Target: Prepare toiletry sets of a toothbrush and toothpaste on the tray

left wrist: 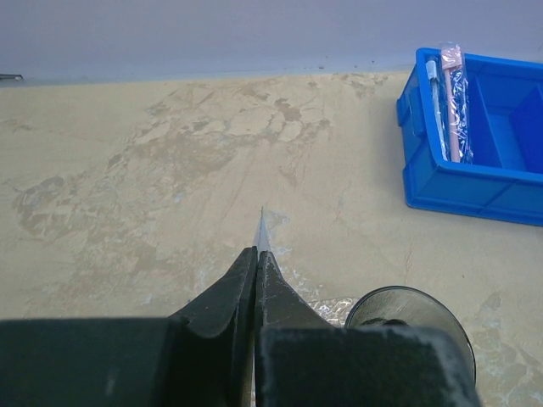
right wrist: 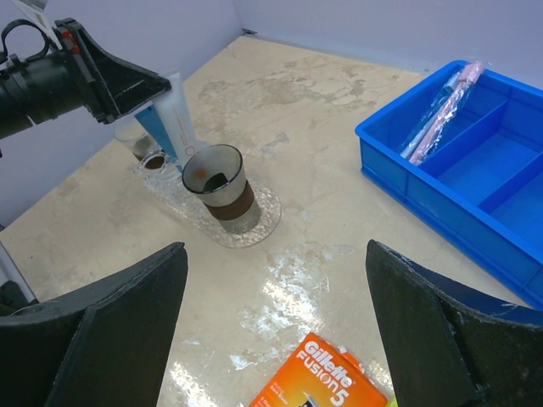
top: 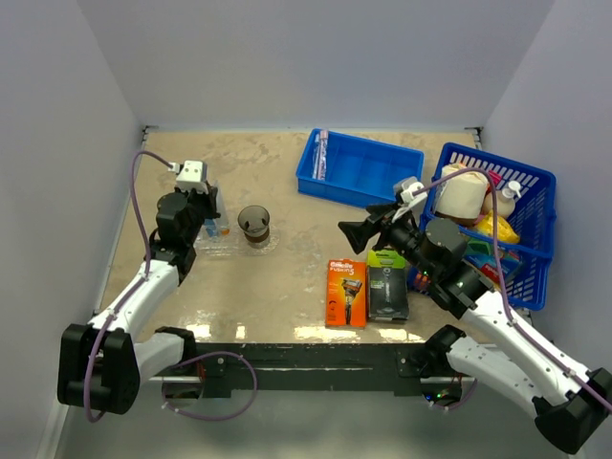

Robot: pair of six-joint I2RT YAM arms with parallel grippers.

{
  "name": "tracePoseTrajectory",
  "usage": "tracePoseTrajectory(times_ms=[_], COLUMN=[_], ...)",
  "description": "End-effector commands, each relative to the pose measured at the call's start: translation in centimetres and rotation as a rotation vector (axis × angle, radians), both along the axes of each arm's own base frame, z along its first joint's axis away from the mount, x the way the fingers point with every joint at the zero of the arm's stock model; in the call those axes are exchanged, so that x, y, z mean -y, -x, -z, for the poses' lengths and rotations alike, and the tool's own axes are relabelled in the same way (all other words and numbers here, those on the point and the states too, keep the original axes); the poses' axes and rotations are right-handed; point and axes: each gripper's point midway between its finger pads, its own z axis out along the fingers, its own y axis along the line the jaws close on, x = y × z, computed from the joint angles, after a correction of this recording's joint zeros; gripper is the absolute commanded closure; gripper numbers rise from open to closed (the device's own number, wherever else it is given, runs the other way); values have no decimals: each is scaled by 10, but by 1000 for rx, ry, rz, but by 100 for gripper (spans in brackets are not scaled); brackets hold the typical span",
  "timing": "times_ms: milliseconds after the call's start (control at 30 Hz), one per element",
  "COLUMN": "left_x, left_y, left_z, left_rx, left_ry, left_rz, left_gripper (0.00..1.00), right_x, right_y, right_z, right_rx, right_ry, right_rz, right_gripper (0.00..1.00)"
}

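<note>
My left gripper (left wrist: 257,251) is shut on the thin upper edge of the pale blue-white toothpaste (right wrist: 170,117). The toothpaste leans over a small clear cup (right wrist: 151,158) at the far end of the clear tray (right wrist: 259,225). A brown-banded cup (right wrist: 220,188) stands on the tray's near end, seen from above as the cup (top: 253,225). Two wrapped toothbrushes (right wrist: 441,110) lie in the blue bin (top: 359,170). My right gripper (right wrist: 276,254) hangs open and holds nothing, between the blue bin and the razor packs.
An orange razor pack (top: 346,293) and a black-green one (top: 387,287) lie side by side near the front. A blue lattice basket (top: 535,186) full of toiletries stands at the right. The walls close in on three sides.
</note>
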Motion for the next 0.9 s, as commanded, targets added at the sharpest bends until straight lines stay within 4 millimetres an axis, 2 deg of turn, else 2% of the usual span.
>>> tracePoseTrajectory(times_ms=[0, 100, 200, 400, 567, 867], left_x=[-2, -2, -2, -1, 2, 7], left_y=[-7, -6, -4, -1, 0, 3], left_z=[-30, -29, -30, -36, -38, -49], left_rx=[87, 80, 80, 97, 101, 118], left_ry=[5, 11, 19, 24, 26, 28], left_rz=[-4, -8, -6, -4, 17, 47], left_gripper=[95, 88, 75, 66, 61, 44], right_x=[3, 4, 5, 7, 7, 6], right_y=[1, 2, 2, 3, 3, 3], right_z=[-12, -12, -11, -12, -12, -12], right_rx=[37, 38, 37, 38, 36, 32], right_ry=[-28, -27, -26, -30, -30, -28], right_rz=[11, 12, 17, 20, 19, 16], right_gripper=[11, 11, 11, 11, 11, 11])
